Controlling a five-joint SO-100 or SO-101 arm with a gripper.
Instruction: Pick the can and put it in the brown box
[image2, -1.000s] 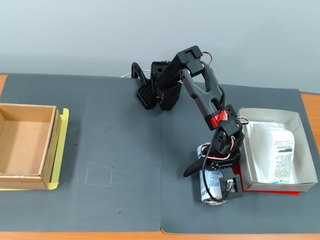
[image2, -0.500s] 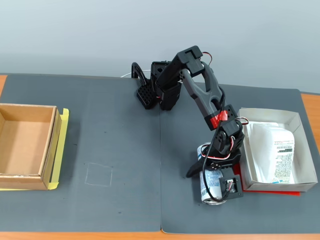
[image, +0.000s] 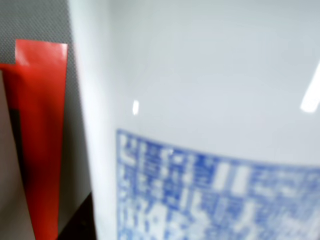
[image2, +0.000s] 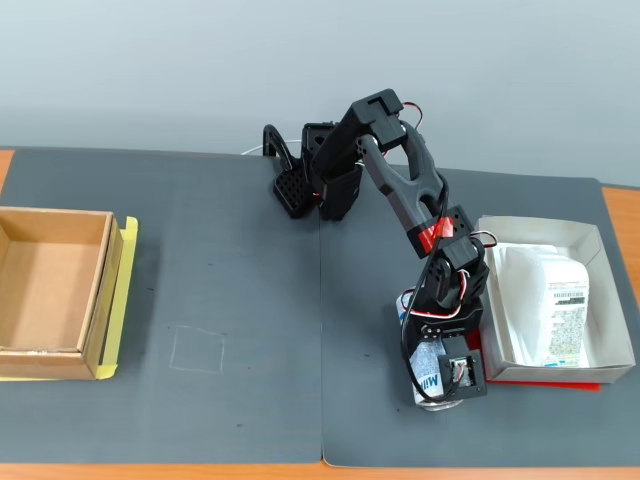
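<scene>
One can (image2: 428, 372) on its side on the mat, long axis horizontal, gripper (image2: 432, 368) closed around it.

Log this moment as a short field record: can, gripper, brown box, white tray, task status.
can: lying on the dark mat beside the white tray, mostly hidden under the gripper; its white and blue print fills the wrist view
gripper: down over the can; jaws appear closed around it, though contact is not clearly visible
brown box: empty, at the left edge of the fixed view, far from the can
white tray: right of the can, holds a white printed packet
task status: can not yet lifted
</scene>
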